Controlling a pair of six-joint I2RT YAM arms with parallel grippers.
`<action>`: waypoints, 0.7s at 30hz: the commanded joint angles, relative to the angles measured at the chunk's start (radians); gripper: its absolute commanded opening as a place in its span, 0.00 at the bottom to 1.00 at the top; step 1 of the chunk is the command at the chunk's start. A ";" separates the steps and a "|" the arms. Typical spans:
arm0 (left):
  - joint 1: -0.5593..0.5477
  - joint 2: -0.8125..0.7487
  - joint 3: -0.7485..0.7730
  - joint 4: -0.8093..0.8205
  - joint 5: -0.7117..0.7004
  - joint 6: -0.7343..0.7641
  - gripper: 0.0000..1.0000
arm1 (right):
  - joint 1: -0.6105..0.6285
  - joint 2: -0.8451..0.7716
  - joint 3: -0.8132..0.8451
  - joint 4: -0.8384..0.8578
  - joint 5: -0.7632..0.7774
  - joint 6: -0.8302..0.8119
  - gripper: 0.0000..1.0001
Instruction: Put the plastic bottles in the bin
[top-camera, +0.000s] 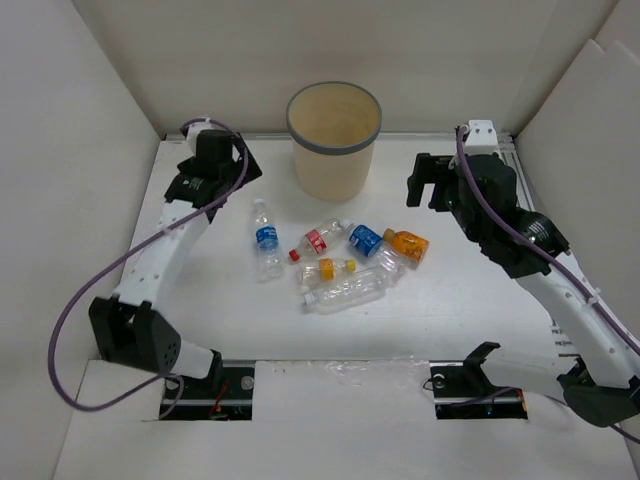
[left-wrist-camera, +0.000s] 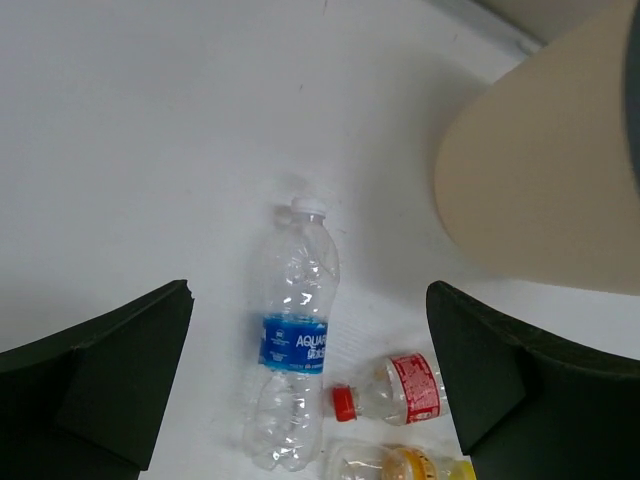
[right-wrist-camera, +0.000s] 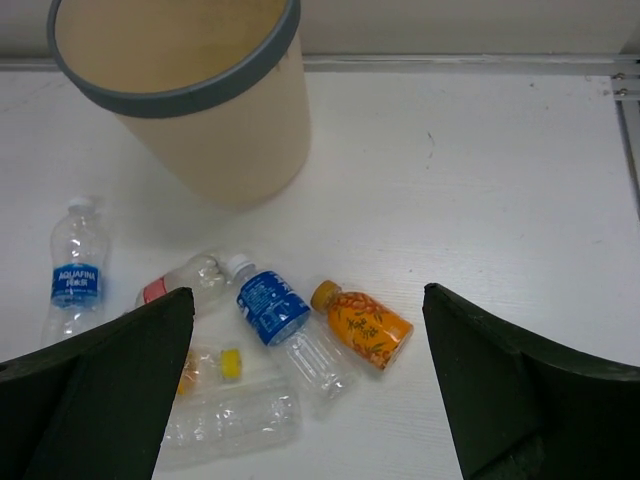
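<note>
The beige bin (top-camera: 334, 170) with a grey rim stands upright at the back centre. Six plastic bottles lie on the table in front of it: a blue-labelled one (top-camera: 266, 238) apart on the left, then a red-labelled one (top-camera: 320, 240), another blue-labelled one (top-camera: 367, 241), an orange one (top-camera: 407, 244), a yellow-capped one (top-camera: 328, 269) and a larger unlabelled one (top-camera: 348, 290). My left gripper (top-camera: 232, 172) is open and empty, raised left of the bin; its view has the left blue-labelled bottle (left-wrist-camera: 295, 340) between its fingers, far below. My right gripper (top-camera: 424, 188) is open and empty, raised right of the bin, above the orange bottle (right-wrist-camera: 362, 325).
White walls close the table in at the left, back and right. The bin's wall (left-wrist-camera: 540, 180) fills the upper right of the left wrist view, and its rim (right-wrist-camera: 190, 95) shows at the upper left of the right wrist view. A metal rail (right-wrist-camera: 625, 90) runs along the far right.
</note>
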 joint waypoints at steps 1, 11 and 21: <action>-0.046 0.114 0.056 -0.063 0.002 -0.082 1.00 | 0.007 0.000 -0.035 0.118 -0.080 -0.011 1.00; -0.033 0.345 0.011 0.021 0.008 -0.167 1.00 | 0.049 0.027 -0.071 0.156 -0.152 -0.011 1.00; -0.043 0.503 -0.063 0.069 0.025 -0.223 0.96 | 0.058 -0.004 -0.080 0.178 -0.162 -0.011 1.00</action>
